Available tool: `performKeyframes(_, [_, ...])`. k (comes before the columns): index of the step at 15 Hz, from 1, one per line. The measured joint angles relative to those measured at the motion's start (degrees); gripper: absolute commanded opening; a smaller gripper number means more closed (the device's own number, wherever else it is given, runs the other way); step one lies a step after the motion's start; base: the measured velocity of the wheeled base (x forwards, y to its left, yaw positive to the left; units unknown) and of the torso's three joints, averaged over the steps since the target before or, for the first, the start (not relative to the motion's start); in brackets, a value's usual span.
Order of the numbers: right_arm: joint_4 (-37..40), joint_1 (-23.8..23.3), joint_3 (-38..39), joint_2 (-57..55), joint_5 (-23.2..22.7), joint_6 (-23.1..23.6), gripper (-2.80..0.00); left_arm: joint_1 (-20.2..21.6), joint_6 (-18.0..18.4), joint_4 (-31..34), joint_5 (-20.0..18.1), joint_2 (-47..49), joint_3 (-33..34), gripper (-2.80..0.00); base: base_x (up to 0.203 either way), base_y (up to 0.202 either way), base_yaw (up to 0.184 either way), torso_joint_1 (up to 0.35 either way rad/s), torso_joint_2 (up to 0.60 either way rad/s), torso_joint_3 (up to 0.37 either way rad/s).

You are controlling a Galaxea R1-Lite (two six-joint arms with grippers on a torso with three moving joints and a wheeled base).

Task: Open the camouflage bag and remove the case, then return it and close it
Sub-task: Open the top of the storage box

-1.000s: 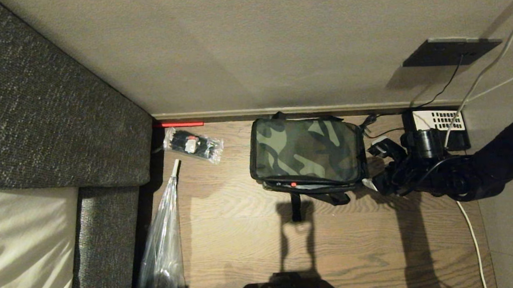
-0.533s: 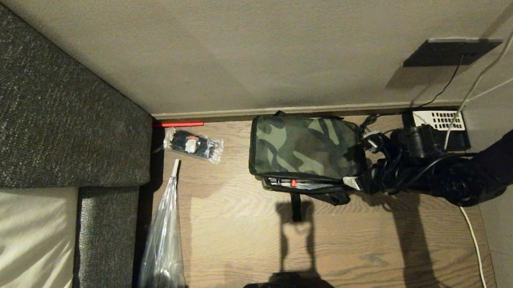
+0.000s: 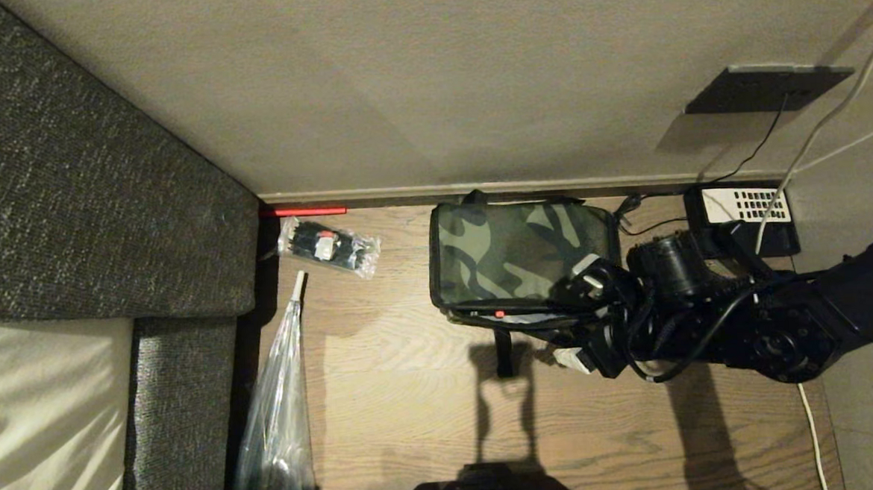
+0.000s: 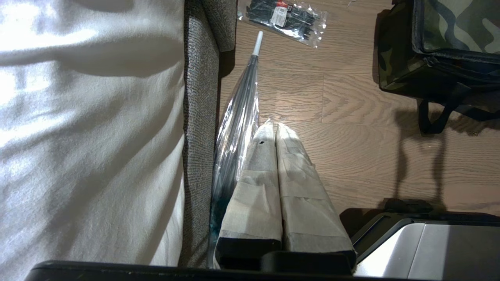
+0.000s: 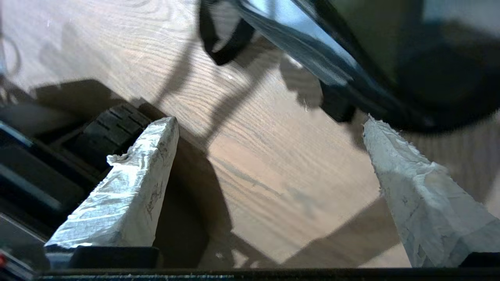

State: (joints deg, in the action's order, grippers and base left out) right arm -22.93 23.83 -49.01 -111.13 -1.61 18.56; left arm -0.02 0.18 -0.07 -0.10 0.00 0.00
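Reading the head view, I find the right gripper (image 3: 586,319) spread wide and empty at the near right corner of the camouflage bag (image 3: 523,259), which lies at its ten o'clock, long axis running three to nine along the wall. My left gripper (image 4: 275,132) hangs closed, well apart from the bag, so I judge the right arm nearer; I cannot see the case.

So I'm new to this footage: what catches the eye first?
The camouflage bag on the wood floor against the wall, its lid slightly ajar. The right gripper, open, sits at the bag's front right corner. A grey sofa fills the left.
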Motion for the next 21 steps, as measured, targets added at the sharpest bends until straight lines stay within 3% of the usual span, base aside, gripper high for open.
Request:
performKeyframes(8, [-3.9,4.2,-3.3,-6.7,1.1,5.3,0.00,0.0,0.0,0.0,0.0,0.0,0.0,-2.80,0.000,0.000,0.000,0.000,0.00,0.000])
performKeyframes(21, [-11.7,5.7,-12.2,-18.9,1.0,5.8,0.00,0.0,0.0,0.0,0.0,0.0,0.0,-2.80,0.000,0.000,0.000,0.000,0.00,0.000])
